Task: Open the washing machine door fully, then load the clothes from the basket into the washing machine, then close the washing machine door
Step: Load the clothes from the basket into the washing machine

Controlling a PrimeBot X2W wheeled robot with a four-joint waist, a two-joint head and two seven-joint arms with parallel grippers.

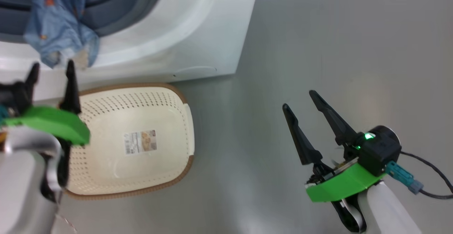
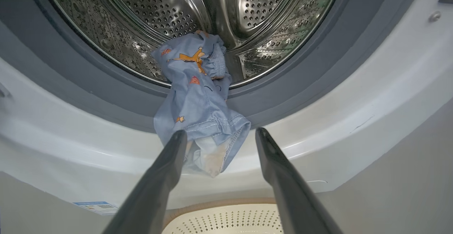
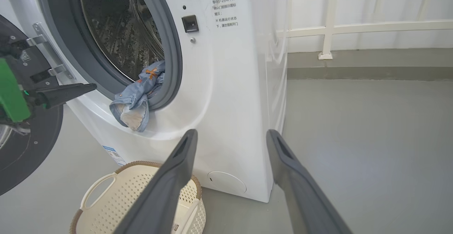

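Notes clothes (image 2: 198,96) draped over seal (image 2: 283,96), half in drum (image 2: 159,14), likely needing a push inward; left gripper (image 2: 220,131) spread apart just under the hem for that, right gripper (image 1: 298,99) apart, idle over floor (image 1: 318,32).

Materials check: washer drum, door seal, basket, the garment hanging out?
Drum: looks like polished steel, mirror glints, punched holes. Seal: matt grey, probably rubber. Basket: cream moulded plastic, perforated walls; brown rim looks woven, possibly moulded too. Garment: thin light-blue woven cloth, orange prints, stitched hem, soft creases.
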